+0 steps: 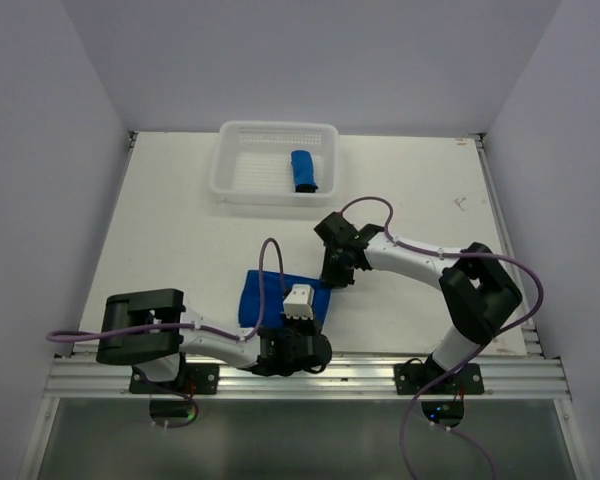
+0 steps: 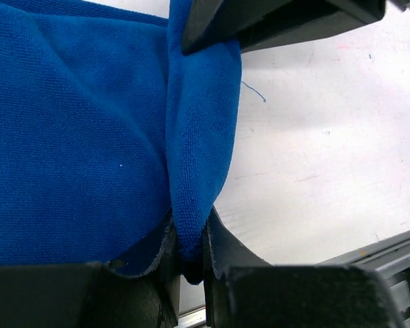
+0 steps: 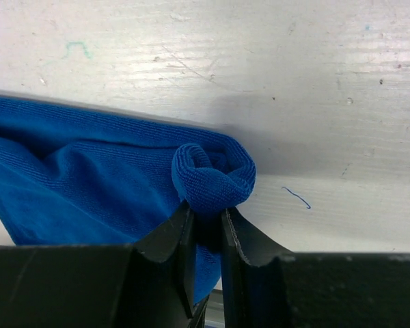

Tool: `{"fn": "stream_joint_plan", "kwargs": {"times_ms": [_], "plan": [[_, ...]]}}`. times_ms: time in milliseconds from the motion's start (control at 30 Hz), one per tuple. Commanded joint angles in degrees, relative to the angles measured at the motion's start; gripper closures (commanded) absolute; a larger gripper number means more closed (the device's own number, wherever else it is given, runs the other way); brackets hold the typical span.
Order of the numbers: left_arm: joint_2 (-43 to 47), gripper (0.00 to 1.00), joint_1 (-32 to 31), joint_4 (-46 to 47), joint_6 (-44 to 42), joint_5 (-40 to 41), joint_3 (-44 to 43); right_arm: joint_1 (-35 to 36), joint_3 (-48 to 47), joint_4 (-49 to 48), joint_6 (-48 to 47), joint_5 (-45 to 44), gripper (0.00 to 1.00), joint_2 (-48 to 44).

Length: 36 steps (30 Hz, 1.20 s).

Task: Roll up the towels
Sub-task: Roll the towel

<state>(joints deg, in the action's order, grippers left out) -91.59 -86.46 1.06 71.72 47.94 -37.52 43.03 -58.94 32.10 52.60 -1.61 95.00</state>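
My left hand (image 2: 190,254) and right hand (image 3: 206,232) both pinch the curled edge of the blue towel (image 3: 82,171) on the bench (image 3: 294,68); this edge runs lengthwise from one hand to the other.

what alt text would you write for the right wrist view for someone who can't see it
The right gripper is shut on a curled-up corner of a blue towel, its two black fingers at the bottom edge. The rest of the towel spreads left over a scuffed white table, where a short blue thread lies right of the curl.
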Motion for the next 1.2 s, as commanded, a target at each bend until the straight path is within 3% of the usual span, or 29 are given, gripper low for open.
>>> {"fn": "stream_joint_plan", "kwargs": {"times_ms": [0,33,167,300,467,600,733,933,1167], "plan": [[0.6,1.00,-1.3,-2.1,4.5,-5.0,2.5,-1.7,-6.0,-3.2,-1.7,-7.6,0.80,1.1],[0.9,1.00,-0.9,-2.0,5.2,-5.8,3.2,-1.7,-6.7,-3.0,-2.1,-7.5,0.75,1.3],[4.2,1.00,2.5,9.2,6.8,-10.8,10.2,-1.6,-9.1,-2.7,-2.4,-6.8,0.69,2.2],[8.2,1.00,4.7,16.2,10.8,-14.8,17.5,-1.1,-10.0,-3.4,-2.8,-5.7,0.68,3.6],[9.3,1.00,5.5,22.8,11.9,-17.8,19.3,-0.3,-10.6,-6.4,-3.5,-3.0,0.64,4.6],[7.3,1.00,5.5,25.7,15.2,-21.0,20.4,-0.2,-9.9,-8.1,-4.1,-2.8,0.47,2.2],[6.0,1.00,5.5,30.7,17.7,-21.9,23.1,-0.7,-7.8,-8.5,-5.0,-5.9,0.41,-3.6],[5.8,1.00,5.1,31.6,21.0,-21.4,25.6,-2.9,0.9,-8.4,-2.3,-7.3,0.42,-16.1],[6.3,1.00,4.6,32.9,22.8,-20.5,27.7,-3.6,23.2,-16.7,5.0,-2.7,0.52,-36.0]]}}
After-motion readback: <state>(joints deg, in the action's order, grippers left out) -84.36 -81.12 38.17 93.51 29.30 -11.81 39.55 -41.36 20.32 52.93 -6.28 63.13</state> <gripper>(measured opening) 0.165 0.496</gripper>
